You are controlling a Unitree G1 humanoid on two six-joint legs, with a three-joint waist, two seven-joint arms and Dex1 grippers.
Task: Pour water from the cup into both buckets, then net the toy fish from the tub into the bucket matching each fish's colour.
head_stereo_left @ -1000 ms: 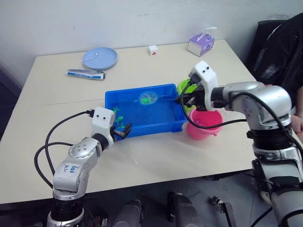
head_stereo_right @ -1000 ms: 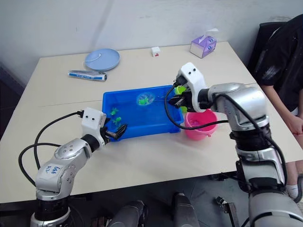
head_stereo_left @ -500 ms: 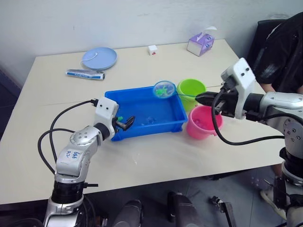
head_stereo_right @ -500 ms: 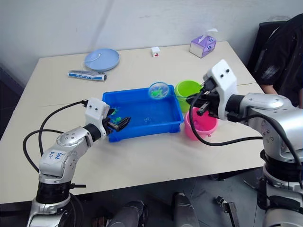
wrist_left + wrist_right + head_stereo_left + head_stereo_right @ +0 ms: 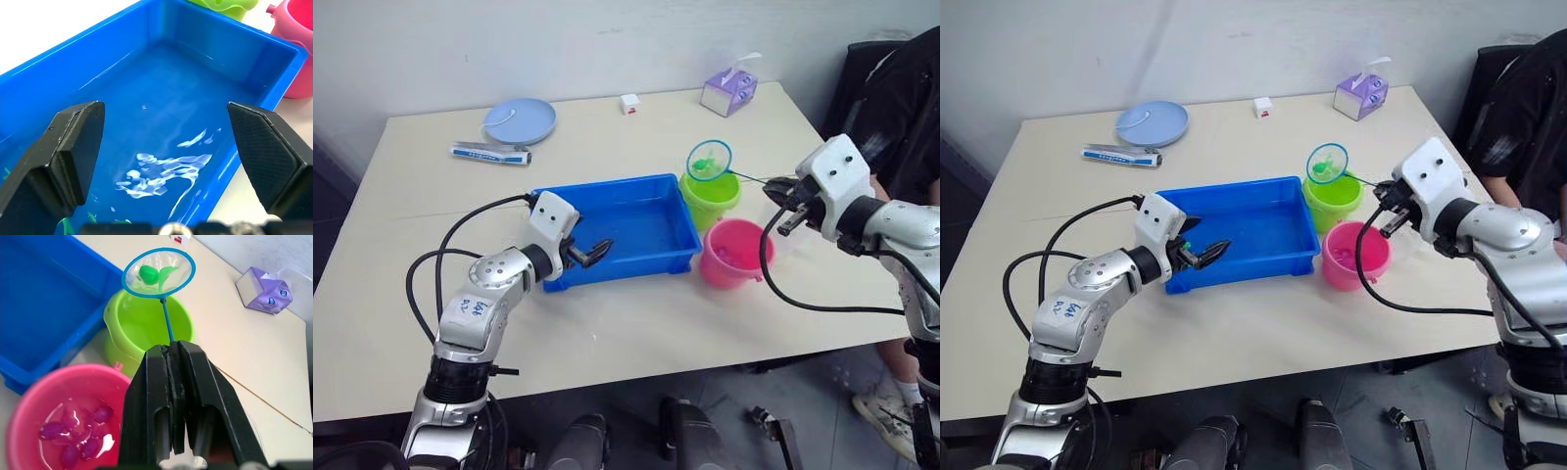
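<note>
Tabletop (image 5: 636,323): pale, carries all items below.

Tube (image 5: 489,153): white with blue print, lying flat at the far left, just in front of the plate.

Plate (image 5: 519,119): round, pale blue, far left of the tabletop.

Left claw (image 5: 1201,255): fingers (image 5: 73,147) spread apart, holding nothing, poised over the near left corner of the tub.

Tub (image 5: 677,211): shallow bright blue rectangle at centre, holding rippled water; small green fish (image 5: 1186,247) remain at its left end by the left claw.

Small white box (image 5: 628,103): at the far edge, behind the tub.

Green bucket (image 5: 710,199): lime, touching the tub's far right corner.

Net (image 5: 158,273): blue-rimmed hoop raised above the green bucket, apart from its rim, with a green fish (image 5: 146,272) lying in the mesh; thin stick runs back to the right claw.

Pink bucket (image 5: 736,254): just in front of the green bucket, beside the tub's right end; contains water and several magenta fish (image 5: 78,431).

Tissue box (image 5: 728,90): purple, far right corner of the tabletop.

Right claw (image 5: 781,189): fingers pressed together, clamped on the net's stick, held above the tabletop to the right of both buckets.

Person (image 5: 891,98): dark clothing, at the right edge.
</note>
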